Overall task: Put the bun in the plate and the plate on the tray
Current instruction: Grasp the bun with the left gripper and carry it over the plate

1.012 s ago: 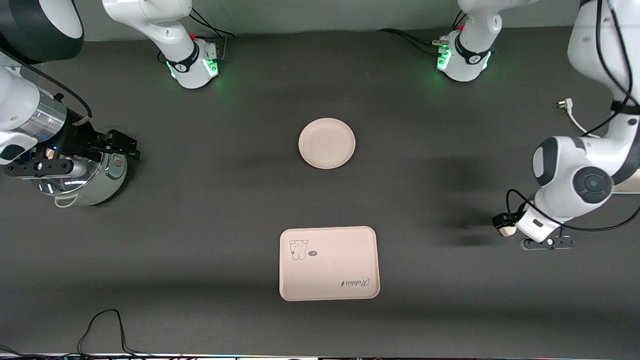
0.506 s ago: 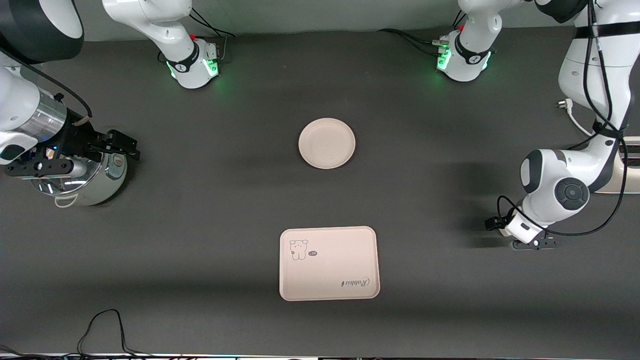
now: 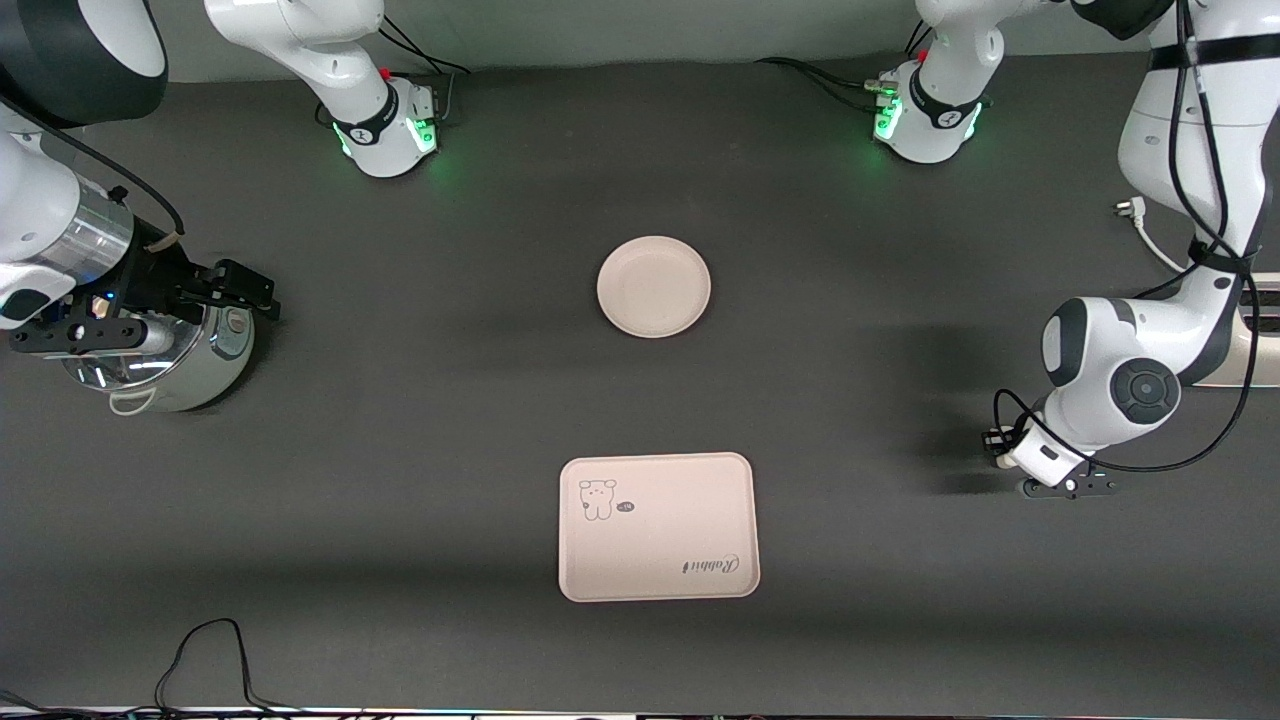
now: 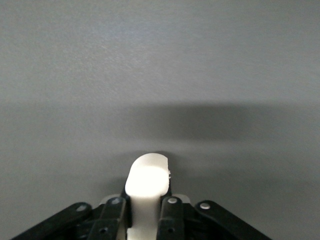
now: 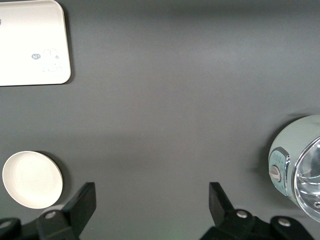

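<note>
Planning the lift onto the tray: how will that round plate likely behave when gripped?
The plate looks stiff, probably light. Its raised rim gives fingers an edge, though the smooth surface may slip. Held by one side, it would likely tilt.

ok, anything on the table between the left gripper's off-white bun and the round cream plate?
Nothing visible. The left gripper is shut on the small off-white bun over bare dark tabletop at the left arm's end. Only bare table lies between there and the round cream-beige plate. The right gripper waits open over the silver pot.
</note>
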Motion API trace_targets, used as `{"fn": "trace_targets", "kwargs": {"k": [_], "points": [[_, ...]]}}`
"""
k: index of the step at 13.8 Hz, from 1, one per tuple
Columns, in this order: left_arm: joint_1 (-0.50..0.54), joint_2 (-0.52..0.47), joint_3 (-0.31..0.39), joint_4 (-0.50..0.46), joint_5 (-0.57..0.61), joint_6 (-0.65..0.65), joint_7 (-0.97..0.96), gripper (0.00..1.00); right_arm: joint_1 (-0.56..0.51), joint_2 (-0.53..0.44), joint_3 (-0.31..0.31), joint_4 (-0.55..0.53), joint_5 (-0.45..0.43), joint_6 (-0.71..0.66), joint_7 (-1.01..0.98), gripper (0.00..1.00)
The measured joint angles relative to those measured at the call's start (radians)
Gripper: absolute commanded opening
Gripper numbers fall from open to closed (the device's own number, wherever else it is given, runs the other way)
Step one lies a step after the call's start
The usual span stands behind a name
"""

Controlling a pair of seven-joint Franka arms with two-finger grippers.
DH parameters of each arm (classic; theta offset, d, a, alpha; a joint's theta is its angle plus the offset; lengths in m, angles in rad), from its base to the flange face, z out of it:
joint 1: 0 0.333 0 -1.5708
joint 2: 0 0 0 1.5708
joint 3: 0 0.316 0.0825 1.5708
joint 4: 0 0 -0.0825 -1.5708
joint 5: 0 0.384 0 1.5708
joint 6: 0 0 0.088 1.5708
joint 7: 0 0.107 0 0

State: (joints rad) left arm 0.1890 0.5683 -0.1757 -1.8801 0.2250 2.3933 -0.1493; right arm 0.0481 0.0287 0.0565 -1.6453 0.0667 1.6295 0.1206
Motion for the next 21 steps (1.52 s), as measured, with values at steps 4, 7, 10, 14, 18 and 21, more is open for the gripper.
{"fn": "trace_targets", "kwargs": {"k": [4,7,10,14,18,21], "points": [[-0.009,-0.174,-0.229,0.044,-0.144,-0.275,-0.071,0.11,0.000,0.000,0.000,0.000,0.000,0.000,0.000,1.00],[-0.039,-0.223,-0.458,0.052,-0.183,-0.315,-0.355,0.10,0.000,0.000,0.000,0.000,0.000,0.000,0.000,1.00],[-0.244,-0.188,-0.525,0.051,-0.144,-0.220,-0.662,0.10,0.000,0.000,0.000,0.000,0.000,0.000,0.000,1.00],[-0.454,0.021,-0.474,0.041,0.098,-0.012,-1.009,0.11,-0.001,0.000,-0.001,-0.001,0.000,0.000,0.000,1.00],[-0.505,0.168,-0.452,0.068,0.201,0.040,-1.109,0.28,-0.001,0.000,-0.002,-0.001,0.000,-0.001,0.000,1.00],[-0.549,0.172,-0.444,0.087,0.203,0.037,-1.137,0.98,-0.001,0.000,-0.002,-0.001,0.000,-0.001,0.000,1.00]]}}
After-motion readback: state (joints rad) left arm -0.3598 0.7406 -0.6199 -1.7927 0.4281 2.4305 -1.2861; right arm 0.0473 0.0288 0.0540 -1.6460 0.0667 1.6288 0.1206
